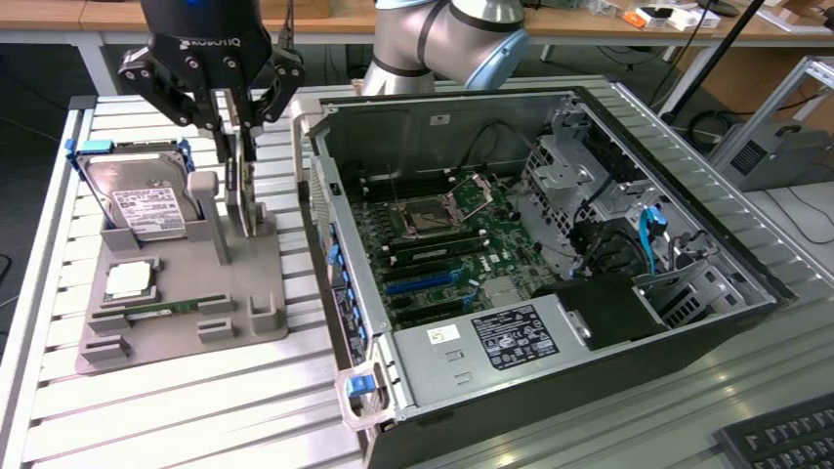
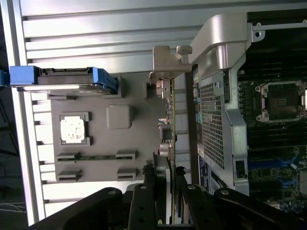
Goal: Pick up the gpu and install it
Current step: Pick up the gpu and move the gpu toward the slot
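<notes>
1. I saw the gripper (image 1: 238, 147) hanging over the grey holder tray (image 1: 183, 283), on the exterior view's left of the open computer case (image 1: 431, 107).
2. Its fingers were clamped on the gpu (image 1: 242, 195), one on each face, near the top edge.
3. The gpu stood upright on edge, lower end down at the tray's far right part, just beside the case wall.
4. The hard drive (image 1: 144, 200) leaned in the tray, left of the gpu.
5. The processor chip (image 1: 131, 280) lay nearer, flat in the tray, and the RAM stick stood on its long edge.
</notes>
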Controlling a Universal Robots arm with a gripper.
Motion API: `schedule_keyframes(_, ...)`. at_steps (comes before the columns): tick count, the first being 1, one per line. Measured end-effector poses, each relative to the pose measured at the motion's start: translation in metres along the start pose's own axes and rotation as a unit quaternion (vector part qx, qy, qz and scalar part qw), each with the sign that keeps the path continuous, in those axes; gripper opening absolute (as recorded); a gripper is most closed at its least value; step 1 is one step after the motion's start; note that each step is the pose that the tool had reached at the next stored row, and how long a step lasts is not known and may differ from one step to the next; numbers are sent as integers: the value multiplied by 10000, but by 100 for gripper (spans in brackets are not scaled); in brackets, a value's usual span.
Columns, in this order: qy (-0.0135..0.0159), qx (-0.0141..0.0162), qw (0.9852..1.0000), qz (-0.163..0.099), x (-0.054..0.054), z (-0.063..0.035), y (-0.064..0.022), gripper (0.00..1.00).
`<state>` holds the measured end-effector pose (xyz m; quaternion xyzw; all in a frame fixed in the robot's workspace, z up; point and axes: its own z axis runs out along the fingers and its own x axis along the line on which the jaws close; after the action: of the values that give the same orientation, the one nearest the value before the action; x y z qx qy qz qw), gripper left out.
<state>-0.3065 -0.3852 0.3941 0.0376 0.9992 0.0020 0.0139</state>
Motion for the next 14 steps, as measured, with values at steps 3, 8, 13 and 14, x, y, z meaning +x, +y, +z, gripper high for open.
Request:
schedule_keyframes(3,0,0,10000,0,0,-19,0,27)
schedule_keyframes(8,0,0,10000,0,-1,-46,0,27)
schedule_keyframes(13,0,-1,10000,0,-2,-70,0,27)
schedule_keyframes(14,1,-6,10000,0,-2,-72,-1,27)
